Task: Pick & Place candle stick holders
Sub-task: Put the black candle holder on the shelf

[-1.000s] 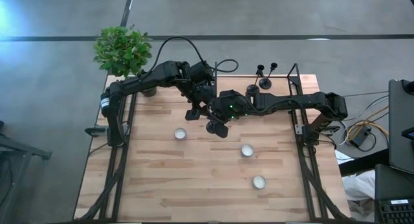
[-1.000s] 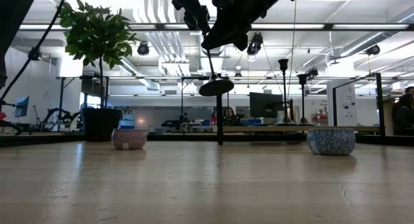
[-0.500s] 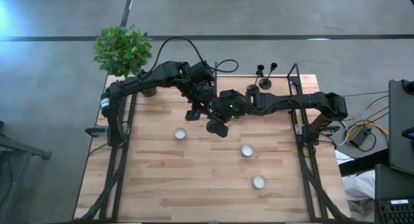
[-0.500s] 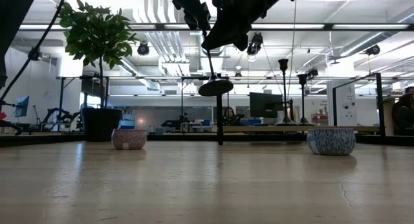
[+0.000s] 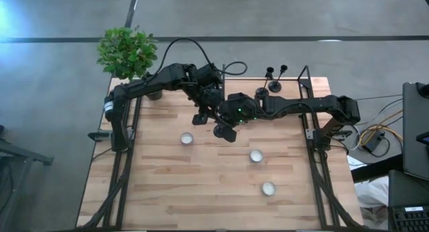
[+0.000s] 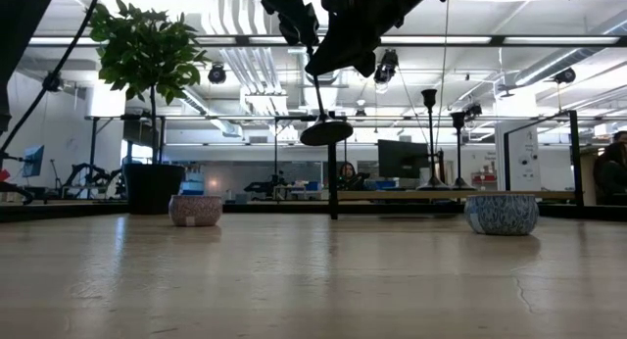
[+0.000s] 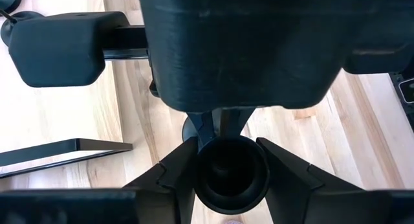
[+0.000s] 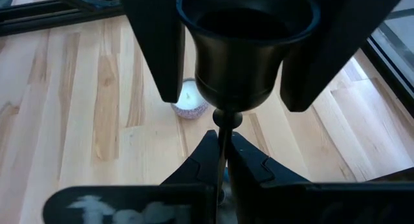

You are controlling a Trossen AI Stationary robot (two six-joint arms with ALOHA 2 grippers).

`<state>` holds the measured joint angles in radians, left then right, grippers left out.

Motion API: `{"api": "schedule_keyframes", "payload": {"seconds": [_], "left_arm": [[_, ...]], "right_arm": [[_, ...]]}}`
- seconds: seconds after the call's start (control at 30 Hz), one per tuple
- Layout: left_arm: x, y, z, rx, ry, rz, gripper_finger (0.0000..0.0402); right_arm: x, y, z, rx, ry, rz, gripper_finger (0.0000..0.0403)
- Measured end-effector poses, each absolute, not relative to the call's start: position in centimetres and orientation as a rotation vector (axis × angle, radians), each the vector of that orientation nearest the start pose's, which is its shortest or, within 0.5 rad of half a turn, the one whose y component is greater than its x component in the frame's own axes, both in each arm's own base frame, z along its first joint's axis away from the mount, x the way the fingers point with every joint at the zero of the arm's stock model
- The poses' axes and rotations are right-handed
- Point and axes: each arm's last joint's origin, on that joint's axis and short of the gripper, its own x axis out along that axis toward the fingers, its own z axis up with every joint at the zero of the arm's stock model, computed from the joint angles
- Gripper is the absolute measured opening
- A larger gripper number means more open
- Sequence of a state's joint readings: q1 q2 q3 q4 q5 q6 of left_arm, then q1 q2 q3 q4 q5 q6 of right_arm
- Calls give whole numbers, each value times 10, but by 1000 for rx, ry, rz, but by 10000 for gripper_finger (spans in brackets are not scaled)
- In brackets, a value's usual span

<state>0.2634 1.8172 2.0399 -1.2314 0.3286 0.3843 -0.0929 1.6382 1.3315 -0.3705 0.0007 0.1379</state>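
Behind both tools, the held candlestick holder point(image 6: 326, 123) is mostly hidden.

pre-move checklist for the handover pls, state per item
1. Right gripper shut on the stem of the candlestick holder: ok.
2. Left gripper fingers around the holder's cup: ok, both sit against it.
3. Holder clear of the table: ok, base hangs in the air.
4. Path clear of the tealight cups: ok, all three sit apart from the grippers.
5. Other two holders standing at the far edge: ok.
6. Left grip firm enough to release the right: cannot tell.
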Motion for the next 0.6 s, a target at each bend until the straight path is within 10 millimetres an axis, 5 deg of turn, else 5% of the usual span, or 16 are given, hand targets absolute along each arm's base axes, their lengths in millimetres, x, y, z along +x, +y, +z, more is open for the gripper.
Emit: {"api": "schedule_keyframes", "payload": {"seconds": [0.27,0.6], "left_arm": [[351,85,392,56,935,-240,146],[350,85,390,49,952,-237,145]], "right_arm": [[363,-34,290,190,667,-147,34],[343,-32,300,248,744,-174,127]]}}
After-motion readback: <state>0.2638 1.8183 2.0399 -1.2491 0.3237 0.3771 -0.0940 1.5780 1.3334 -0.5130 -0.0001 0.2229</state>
